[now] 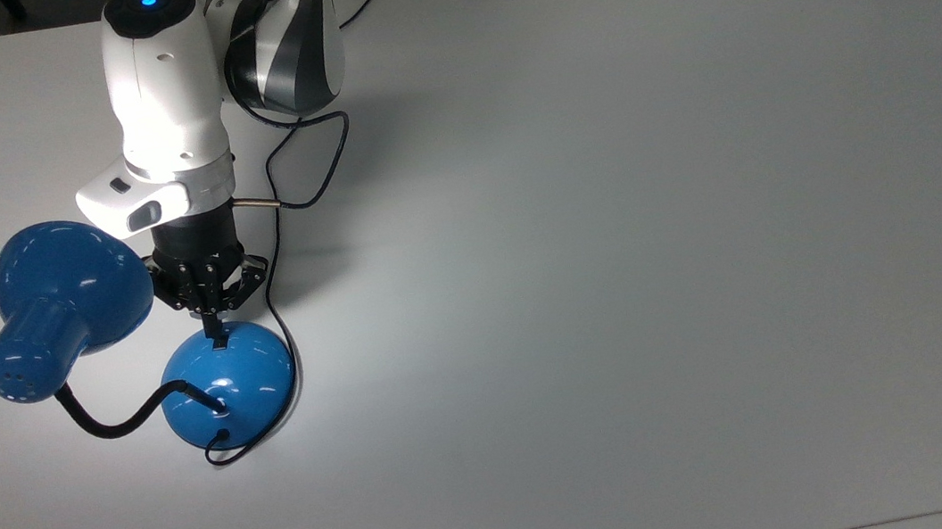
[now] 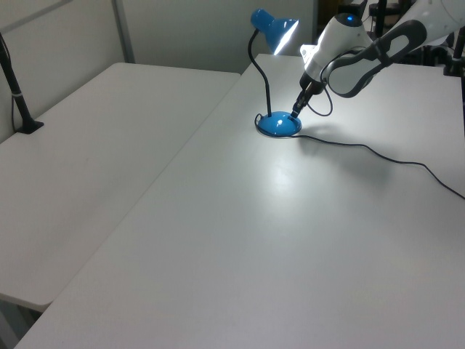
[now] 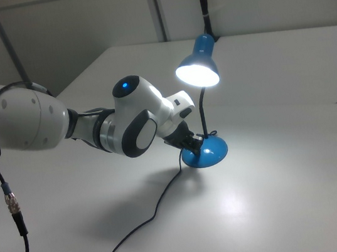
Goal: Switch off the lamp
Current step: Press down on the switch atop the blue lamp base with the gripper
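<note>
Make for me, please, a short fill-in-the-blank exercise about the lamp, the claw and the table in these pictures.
1. The bulb of the lamp is ____ (on/off).
2. The tip of the claw is at the lamp's domed ____, not at its shade.
3. The lamp's shade and base have the colour ____.
4. The lamp's thin black cord lies on the ____.

Missing words: on; base; blue; table

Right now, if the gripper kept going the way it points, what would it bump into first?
Probably the lamp: the shut gripper points down at its base, at or just over the switch. Contact is unclear.
</note>
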Robot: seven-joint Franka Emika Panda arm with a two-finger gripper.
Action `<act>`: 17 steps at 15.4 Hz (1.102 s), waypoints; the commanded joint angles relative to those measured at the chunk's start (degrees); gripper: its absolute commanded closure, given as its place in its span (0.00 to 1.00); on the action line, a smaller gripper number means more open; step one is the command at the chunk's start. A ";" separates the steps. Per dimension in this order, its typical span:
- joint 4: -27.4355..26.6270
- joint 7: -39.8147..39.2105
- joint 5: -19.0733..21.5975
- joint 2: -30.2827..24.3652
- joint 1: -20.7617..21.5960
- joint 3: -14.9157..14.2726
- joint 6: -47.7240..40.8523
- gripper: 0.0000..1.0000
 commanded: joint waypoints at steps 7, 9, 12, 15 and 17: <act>0.32 -1.45 -0.50 1.83 -0.81 1.20 2.43 1.00; 0.32 -1.54 -0.50 2.27 -0.81 1.20 2.53 1.00; 0.41 -2.33 -0.50 2.88 -1.51 1.99 2.53 1.00; -0.03 -2.59 -0.41 3.06 -2.57 2.61 1.91 1.00; -1.17 -2.24 -0.41 1.66 -2.66 2.52 0.78 1.00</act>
